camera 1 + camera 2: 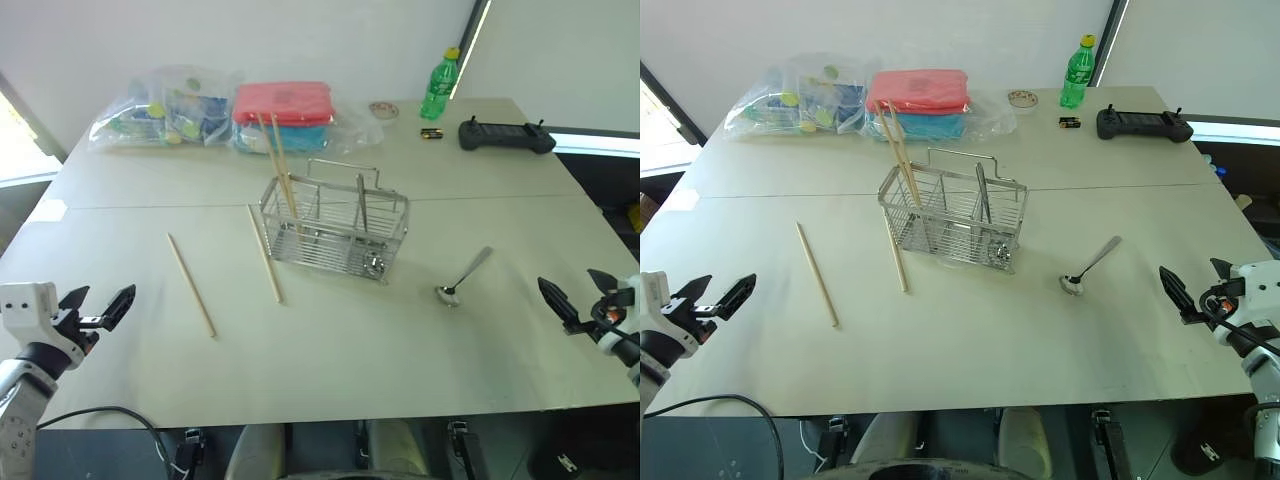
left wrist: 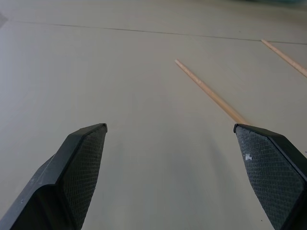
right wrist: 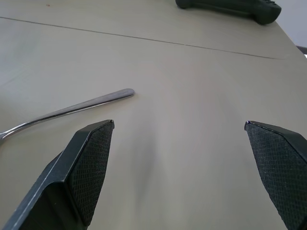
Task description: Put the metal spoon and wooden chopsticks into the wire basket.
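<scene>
The wire basket (image 1: pixel 335 228) stands mid-table with two wooden chopsticks (image 1: pixel 280 165) leaning out of its left end and a metal utensil upright inside. Two more chopsticks lie flat on the table, one (image 1: pixel 265 254) just left of the basket and one (image 1: pixel 190 284) farther left. The metal spoon (image 1: pixel 463 278) lies right of the basket, bowl toward me. My left gripper (image 1: pixel 97 301) hovers open at the table's near left corner, the chopstick (image 2: pixel 211 92) ahead of it. My right gripper (image 1: pixel 578 295) hangs open at the near right, with the spoon handle (image 3: pixel 76 109) just ahead.
At the back stand plastic bags of items (image 1: pixel 165 118), a red and blue stack (image 1: pixel 283 112), a green bottle (image 1: pixel 439 85), a tape roll (image 1: pixel 383 109), a small battery-like item (image 1: pixel 431 132) and a black controller (image 1: pixel 505 135). A cable (image 1: pixel 110 415) hangs below the front edge.
</scene>
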Controlling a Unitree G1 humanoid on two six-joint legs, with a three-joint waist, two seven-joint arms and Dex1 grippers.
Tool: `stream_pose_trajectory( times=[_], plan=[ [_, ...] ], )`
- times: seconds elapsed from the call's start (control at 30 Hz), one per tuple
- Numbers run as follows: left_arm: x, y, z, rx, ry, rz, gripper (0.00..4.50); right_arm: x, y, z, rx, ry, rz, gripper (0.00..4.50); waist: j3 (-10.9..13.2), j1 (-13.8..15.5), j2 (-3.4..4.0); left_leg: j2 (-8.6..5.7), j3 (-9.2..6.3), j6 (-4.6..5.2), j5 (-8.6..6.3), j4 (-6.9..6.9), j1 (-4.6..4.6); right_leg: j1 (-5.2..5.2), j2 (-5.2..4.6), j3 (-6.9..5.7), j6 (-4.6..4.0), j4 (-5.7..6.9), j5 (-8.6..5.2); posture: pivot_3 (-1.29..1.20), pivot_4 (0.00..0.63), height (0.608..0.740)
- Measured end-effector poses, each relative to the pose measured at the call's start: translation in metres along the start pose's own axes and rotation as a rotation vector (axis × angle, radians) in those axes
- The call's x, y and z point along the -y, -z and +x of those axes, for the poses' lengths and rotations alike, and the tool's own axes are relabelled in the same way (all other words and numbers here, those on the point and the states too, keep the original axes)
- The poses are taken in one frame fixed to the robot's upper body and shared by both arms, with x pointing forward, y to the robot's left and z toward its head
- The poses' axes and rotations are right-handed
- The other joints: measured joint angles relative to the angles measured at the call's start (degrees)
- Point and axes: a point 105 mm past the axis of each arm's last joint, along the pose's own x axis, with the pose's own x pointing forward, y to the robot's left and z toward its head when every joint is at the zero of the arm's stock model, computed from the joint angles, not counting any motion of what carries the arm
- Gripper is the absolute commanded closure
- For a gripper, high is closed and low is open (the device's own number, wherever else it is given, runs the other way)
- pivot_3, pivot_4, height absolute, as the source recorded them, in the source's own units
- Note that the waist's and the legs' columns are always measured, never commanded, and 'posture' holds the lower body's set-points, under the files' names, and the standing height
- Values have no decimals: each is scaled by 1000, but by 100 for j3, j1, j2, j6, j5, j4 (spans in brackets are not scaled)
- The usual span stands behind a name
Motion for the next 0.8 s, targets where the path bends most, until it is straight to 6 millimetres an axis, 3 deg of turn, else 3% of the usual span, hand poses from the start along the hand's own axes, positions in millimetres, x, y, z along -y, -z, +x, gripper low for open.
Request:
stream_pose_trajectory(
  times=[0.8],
  plan=[
    [3,-4,5,5,12,-2,14,-1,2,0,6,12,10,10,-3,0,1,-2,1,1,0,1,6,5,1,0,-2,4,1,0,150,692]
  ],
)
